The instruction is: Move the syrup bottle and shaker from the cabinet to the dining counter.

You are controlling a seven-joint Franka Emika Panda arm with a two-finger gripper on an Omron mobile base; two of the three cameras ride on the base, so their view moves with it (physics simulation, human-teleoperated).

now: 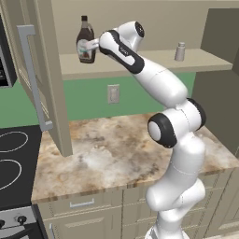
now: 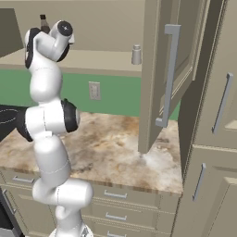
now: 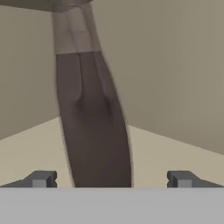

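Open gripper [image 3: 111, 178] astride syrup bottle [image 3: 94, 127] — shelf-edge.

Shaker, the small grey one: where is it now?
The small grey-silver cylindrical shaker stands upright on the plain beige cabinet shelf, toward its right end in the left base view, well apart from the dark brown syrup bottle at the left.

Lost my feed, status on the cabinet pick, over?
Claw open, straddling syrup bottle on cabinet shelf. Not gripped yet. Shaker waiting, shelf right. Nothing blocking.
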